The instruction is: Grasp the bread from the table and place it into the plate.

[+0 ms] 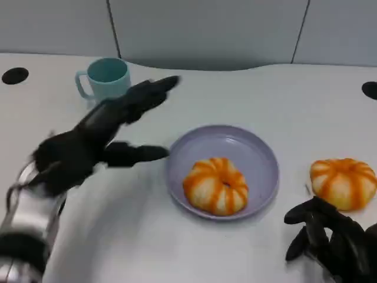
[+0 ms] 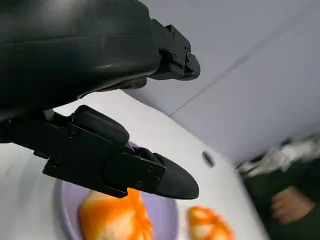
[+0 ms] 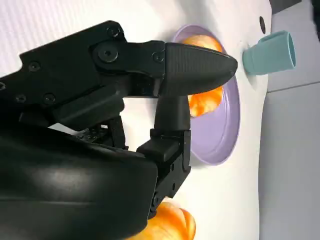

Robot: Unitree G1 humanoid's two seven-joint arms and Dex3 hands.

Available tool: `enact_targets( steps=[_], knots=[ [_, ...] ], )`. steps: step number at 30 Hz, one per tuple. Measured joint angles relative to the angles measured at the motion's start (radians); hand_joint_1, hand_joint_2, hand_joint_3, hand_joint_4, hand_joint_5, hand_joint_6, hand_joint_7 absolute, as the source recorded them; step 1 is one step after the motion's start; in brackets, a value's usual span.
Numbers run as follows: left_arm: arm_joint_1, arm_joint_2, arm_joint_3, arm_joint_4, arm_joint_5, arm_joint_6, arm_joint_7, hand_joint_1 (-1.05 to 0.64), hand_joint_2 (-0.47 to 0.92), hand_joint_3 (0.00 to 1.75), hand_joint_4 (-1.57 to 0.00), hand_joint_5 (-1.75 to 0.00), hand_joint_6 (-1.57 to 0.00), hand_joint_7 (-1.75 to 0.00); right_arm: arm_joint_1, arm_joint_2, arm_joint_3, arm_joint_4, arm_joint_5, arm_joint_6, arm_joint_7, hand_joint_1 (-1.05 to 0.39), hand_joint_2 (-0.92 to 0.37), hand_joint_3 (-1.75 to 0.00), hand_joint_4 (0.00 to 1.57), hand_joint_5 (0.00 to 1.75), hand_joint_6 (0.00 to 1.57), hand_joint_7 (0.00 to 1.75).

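A round orange-striped bread (image 1: 216,186) lies inside the lilac plate (image 1: 235,146) at the middle of the table. A second, similar bread (image 1: 343,183) sits on the bare table to the plate's right. My left hand (image 1: 88,144) hovers left of the plate, fingers spread, holding nothing. My right hand (image 1: 330,233) rests near the table's front edge, just in front of the second bread, holding nothing. The left wrist view looks past the left hand (image 2: 100,150) at both breads (image 2: 112,220) (image 2: 207,225). In the right wrist view the right hand (image 3: 125,90) stands beside the table bread (image 3: 170,225).
A teal mug (image 1: 105,78) stands at the back left, behind my left hand. Black holes (image 1: 15,75) (image 1: 370,89) mark the table's far corners. A person (image 2: 290,205) is beside the table in the left wrist view.
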Motion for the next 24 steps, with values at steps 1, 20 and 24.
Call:
enact_targets(
  steps=[1, 20, 24],
  knots=[
    [0.074, -0.009, 0.036, -0.065, -0.080, 0.040, -0.032, -0.70, 0.92, 0.19, -0.52, -0.35, -0.44, -0.11, 0.000, -0.002, -0.001, 0.000, 0.000, 0.001, 0.001, -0.30, -0.92, -0.57, 0.57, 1.73, 0.44, 1.51],
    [0.564, -0.105, 0.232, -0.532, -0.435, 0.642, -0.142, -0.66, 0.92, 0.34, -0.41, -1.58, -0.48, -0.95, -0.008, -0.030, -0.012, 0.001, 0.012, 0.035, 0.009, -0.29, -0.92, -0.56, 0.56, 1.73, 0.44, 1.51],
    [0.564, -0.113, 0.238, -0.534, -0.430, 0.648, -0.142, -0.66, 0.92, 0.34, -0.41, -1.58, -0.48, -0.96, -0.008, -0.030, -0.012, 0.001, 0.012, 0.035, 0.010, -0.29, -0.92, -0.56, 0.56, 1.73, 0.43, 1.51]
  ],
)
